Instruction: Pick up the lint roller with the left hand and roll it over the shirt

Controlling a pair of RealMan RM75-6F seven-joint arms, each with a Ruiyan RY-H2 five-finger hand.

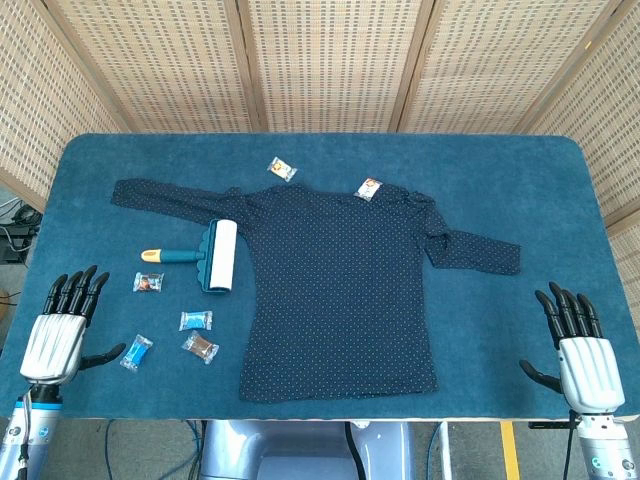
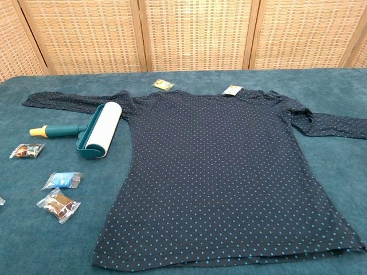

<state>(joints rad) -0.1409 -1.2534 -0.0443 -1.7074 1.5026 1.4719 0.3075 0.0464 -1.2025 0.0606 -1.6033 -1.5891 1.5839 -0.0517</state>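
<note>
Across the blue worktop (image 1: pixel 330 150), the largest item is the dark dotted shirt (image 1: pixel 340 290), laid flat with its neck toward the far edge and both sleeves spread outward.

Both hands hover at the near edge. The left hand (image 1: pixel 60 330) and the right hand (image 1: pixel 580 345) each show fingers spread wide and hold nothing; neither appears in the chest view.

The lint roller (image 1: pixel 205 255) lies just beside the shirt's left side, below the sleeve, well apart from the left hand. Its white roll (image 2: pixel 105 127) sits in a teal frame. The roll's long axis runs near-to-far. The teal handle (image 2: pixel 63 131) crosses that axis at a right angle, pointing away from the shirt and ending in a yellow tip (image 2: pixel 38 132). Whether the frame edge touches the fabric cannot be told from these views.

Six small wrapped candies lie nearby: two at the shirt's far edge, and four, including two blue ones (image 1: pixel 195 320), between the left hand and the roller.

Risk assessment:
- A low reach may sweep the candies along, since they lie on the approach path.
- The handle is slim and lies flat; a shallow grip may let it twist or slip.
- The adhesive roll may lift or bunch the loose fabric if pressed hard.
</note>
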